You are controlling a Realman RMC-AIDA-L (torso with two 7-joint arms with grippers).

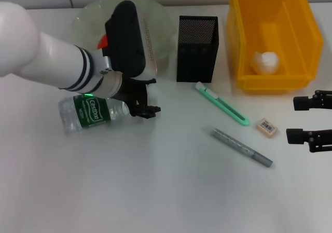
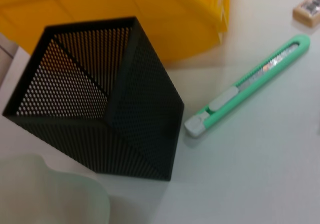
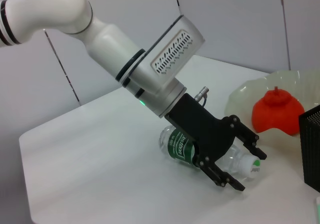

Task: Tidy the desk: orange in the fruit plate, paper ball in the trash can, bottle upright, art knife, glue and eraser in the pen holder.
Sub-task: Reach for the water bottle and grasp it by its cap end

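The yellow trash can [image 1: 290,36] at upper right holds the paper ball [image 1: 265,62], the fruit plate [image 1: 83,20] at upper left has the orange [image 3: 276,110], and the left gripper [image 1: 147,107], fingers spread around the lying bottle's [image 1: 89,112] neck at left-centre, seems set to right it.

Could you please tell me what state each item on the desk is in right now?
bottle: lying on its side
left gripper: open, straddling the bottle's cap end
orange: in the fruit plate
paper ball: in the trash can
pen holder: upright, empty
art knife, eraser, glue: lying on desk
right gripper: open, idle beside the eraser
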